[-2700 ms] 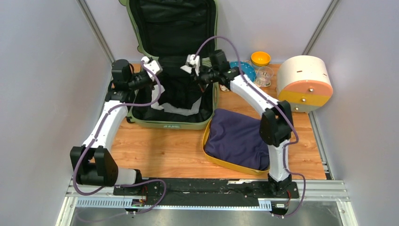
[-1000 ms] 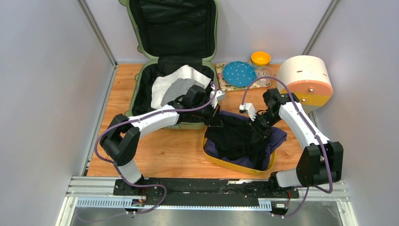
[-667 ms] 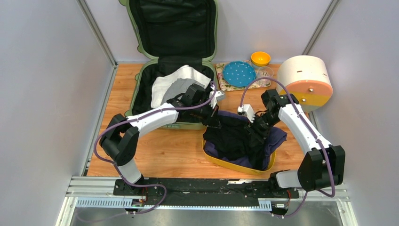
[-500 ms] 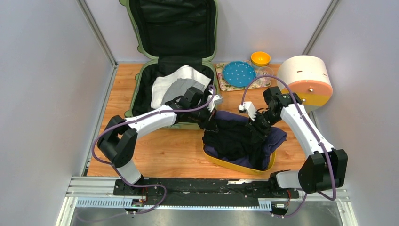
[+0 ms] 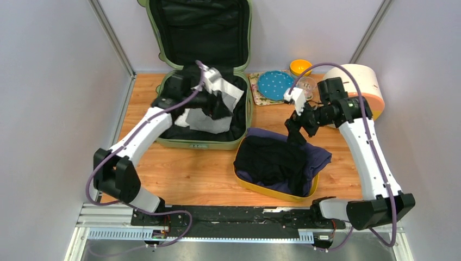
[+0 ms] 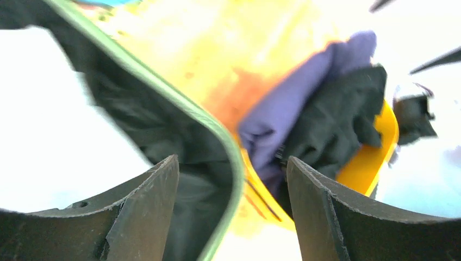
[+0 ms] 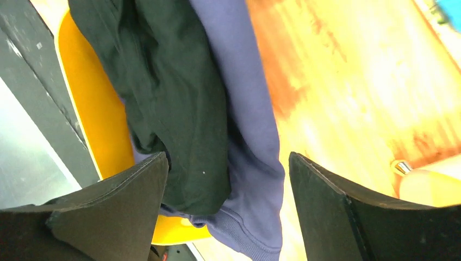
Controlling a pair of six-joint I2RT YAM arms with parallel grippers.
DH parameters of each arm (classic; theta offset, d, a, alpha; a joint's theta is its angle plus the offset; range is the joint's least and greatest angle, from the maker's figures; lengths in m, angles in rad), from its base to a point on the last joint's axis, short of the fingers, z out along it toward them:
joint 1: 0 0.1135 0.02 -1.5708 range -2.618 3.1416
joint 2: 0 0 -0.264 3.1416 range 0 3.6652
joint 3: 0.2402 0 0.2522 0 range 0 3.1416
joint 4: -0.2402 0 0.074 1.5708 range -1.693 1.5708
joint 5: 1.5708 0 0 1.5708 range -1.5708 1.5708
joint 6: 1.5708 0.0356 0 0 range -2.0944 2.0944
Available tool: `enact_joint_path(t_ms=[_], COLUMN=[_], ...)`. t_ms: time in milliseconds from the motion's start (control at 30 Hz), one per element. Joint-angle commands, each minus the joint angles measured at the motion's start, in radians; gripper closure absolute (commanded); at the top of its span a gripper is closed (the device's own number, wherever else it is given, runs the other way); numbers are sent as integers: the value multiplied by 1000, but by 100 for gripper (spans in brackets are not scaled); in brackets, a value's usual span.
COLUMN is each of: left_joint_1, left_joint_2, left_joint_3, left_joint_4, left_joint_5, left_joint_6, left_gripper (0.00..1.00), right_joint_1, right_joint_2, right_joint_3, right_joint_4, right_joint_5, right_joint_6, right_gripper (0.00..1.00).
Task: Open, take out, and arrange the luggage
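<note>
from the top camera: spots the luggage (image 5: pixel 195 144) lying open at the back left of the worktop (image 5: pixel 179 168), with base flat and lid up against the rear wall. catches the left hand (image 5: pixel 219 102) hanging over the open base, above a white cloth (image 5: pixel 209 122) rumpled inside among dark fabric. can't judge the fingers from up here. over to the right, finds the right hand (image 5: pixel 292 128) poised above the far edge of the yellow tray (image 5: pixel 272 191), itself just beside the luggage's front right corner. picks out a black garment (image 5: pixel 269 160) heaped in that tray on top of a purple garment (image 5: pixel 318 157). notes a blue plate (image 5: pixel 272 84) and a round cream box (image 5: pixel 364 81) further back.

switching to the left wrist: shows both fingers spread wide, gripping nothing. looks past the green luggage rim to the tray, black cloth over purple. blurs and washes out at the left.

on to the right wrist: likewise fingers well apart, clamped on nothing. peers down on the black garment over the purple one, with yellow rim at the left and bare wood at the right.
</note>
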Motion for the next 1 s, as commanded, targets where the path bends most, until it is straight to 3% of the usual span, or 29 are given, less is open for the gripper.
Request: enact_joint_path(t_ms=[0, 167, 267, 500, 633, 733, 967], left_joint_1=[180, 291, 318, 314, 311, 310, 256], left_joint_2=[-87, -24, 24, 166, 246, 330, 390], left_joint_3=[39, 45, 43, 51, 92, 179, 184], left_joint_4=[21, 42, 60, 177, 217, 156, 185], left_joint_5=[-16, -64, -80, -232, -263, -209, -228], left_joint_6=[14, 87, 108, 116, 79, 71, 97], left_gripper=[21, 24, 24, 23, 18, 17, 16], right_joint_1=[-1, 13, 44, 73, 79, 79, 78], right_joint_2=[-51, -1, 114, 340, 364, 366, 358], right_joint_3=[103, 97, 135, 296, 304, 293, 268], right_joint_4=[44, 496, 669, 689, 691, 677, 662], right_joint_5=[-37, -124, -127, -150, -167, -162, -139], right_joint_6=[249, 513, 674, 740, 734, 716, 687], right_gripper=[14, 16, 19, 21, 21, 21, 21])
